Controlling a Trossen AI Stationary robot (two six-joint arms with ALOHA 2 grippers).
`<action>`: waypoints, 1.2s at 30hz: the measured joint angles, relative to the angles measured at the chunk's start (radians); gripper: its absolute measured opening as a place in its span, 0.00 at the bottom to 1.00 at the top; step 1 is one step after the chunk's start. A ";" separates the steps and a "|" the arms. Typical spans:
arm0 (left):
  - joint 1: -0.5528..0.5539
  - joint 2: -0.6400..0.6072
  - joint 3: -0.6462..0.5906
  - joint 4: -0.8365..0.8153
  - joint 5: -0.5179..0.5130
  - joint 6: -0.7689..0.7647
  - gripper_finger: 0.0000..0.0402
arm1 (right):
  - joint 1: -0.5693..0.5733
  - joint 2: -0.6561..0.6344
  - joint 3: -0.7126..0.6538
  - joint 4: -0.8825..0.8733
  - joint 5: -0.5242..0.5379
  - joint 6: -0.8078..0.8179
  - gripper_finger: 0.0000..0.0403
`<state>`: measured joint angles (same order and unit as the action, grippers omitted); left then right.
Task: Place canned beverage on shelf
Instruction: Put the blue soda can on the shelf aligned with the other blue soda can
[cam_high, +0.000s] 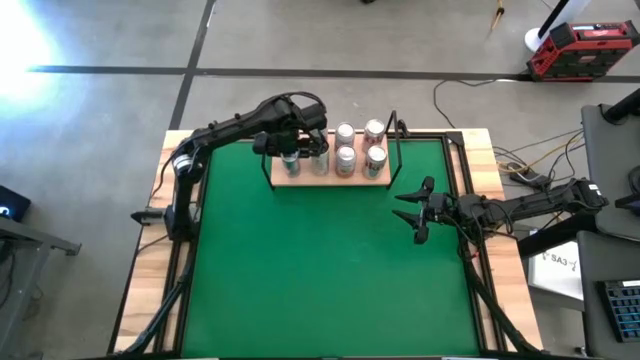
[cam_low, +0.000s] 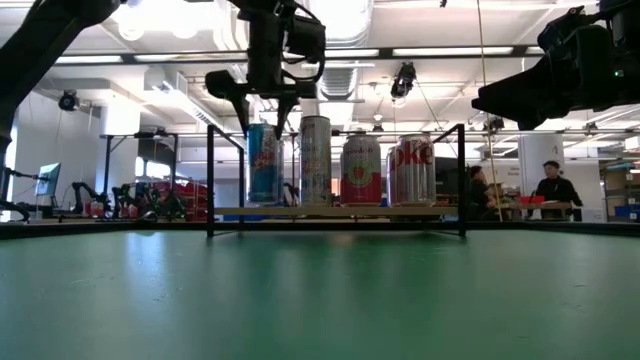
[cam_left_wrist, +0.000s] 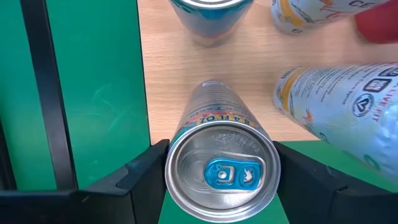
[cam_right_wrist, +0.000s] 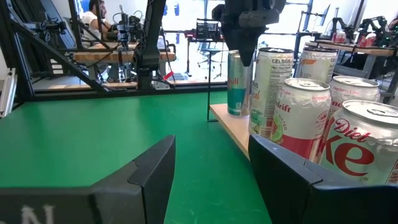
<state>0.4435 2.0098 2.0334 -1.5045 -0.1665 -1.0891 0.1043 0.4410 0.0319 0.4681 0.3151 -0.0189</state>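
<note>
Blue can (cam_left_wrist: 219, 165) standing upright at the left end of shelf (cam_high: 300, 179), near its front edge, clamped between left gripper (cam_high: 290, 152) fingers. Placement step, at release. Next: open jaws, lift straight clear of neighbouring cans (cam_high: 345, 158). Right gripper (cam_high: 421, 210) half open, holding nothing, parked off shelf's right end.

Eight cans (cam_high: 346, 158) stand on one shelf (cam_high: 330, 181), four of them short and four tall and slim. There are two arms (cam_high: 230, 130) over one table (cam_high: 320, 270). Two people (cam_low: 552, 186) sit in the room behind.
</note>
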 joint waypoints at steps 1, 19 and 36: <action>0.000 0.000 -0.002 -0.001 0.000 0.000 0.59 | 0.000 0.000 0.000 0.000 0.000 0.000 0.48; 0.000 0.001 -0.024 0.002 0.000 -0.008 0.60 | 0.000 0.000 0.000 0.000 0.000 0.000 0.48; 0.000 0.001 -0.021 0.020 0.000 0.034 0.78 | 0.000 0.000 0.000 0.000 0.000 0.000 0.48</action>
<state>0.4435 2.0110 2.0129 -1.4845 -0.1661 -1.0550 0.1043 0.4408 0.0319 0.4682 0.3153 -0.0189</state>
